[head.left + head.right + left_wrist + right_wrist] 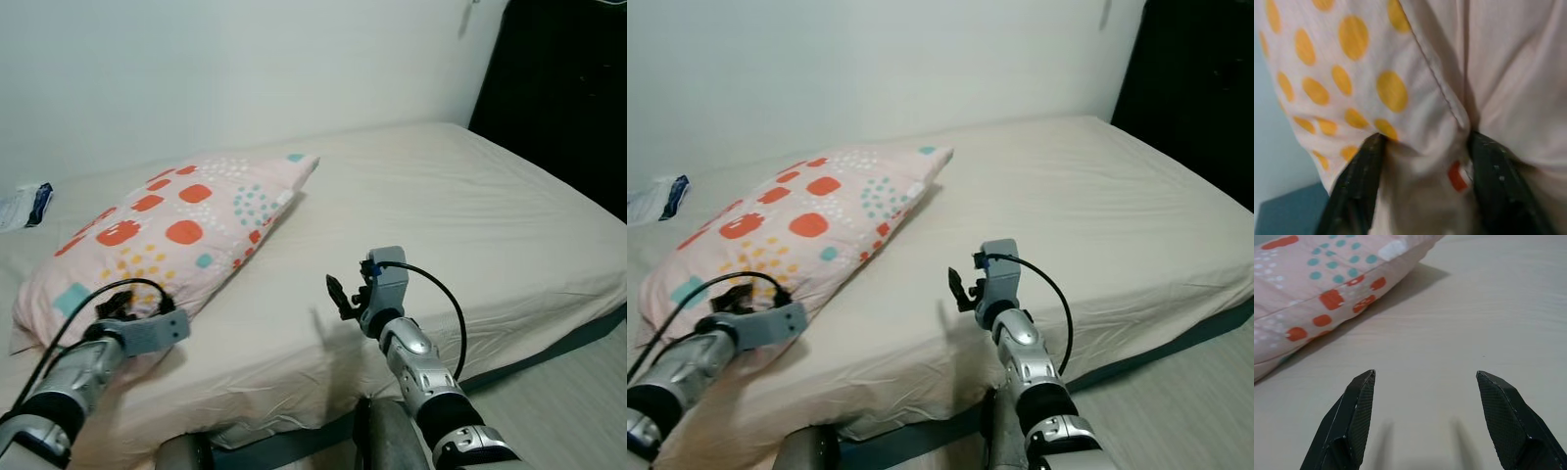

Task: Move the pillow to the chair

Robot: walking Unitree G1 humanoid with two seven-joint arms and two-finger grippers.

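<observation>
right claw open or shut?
Open. In the right wrist view the right claw has its two black fingers spread wide over the bare bed sheet, with nothing between them.

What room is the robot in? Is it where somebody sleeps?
Most likely a bedroom. A wide bed with a beige sheet stands against a plain white wall, and a pink spotted pillow lies on it. The left gripper has the pillow's edge between its fingers.
</observation>
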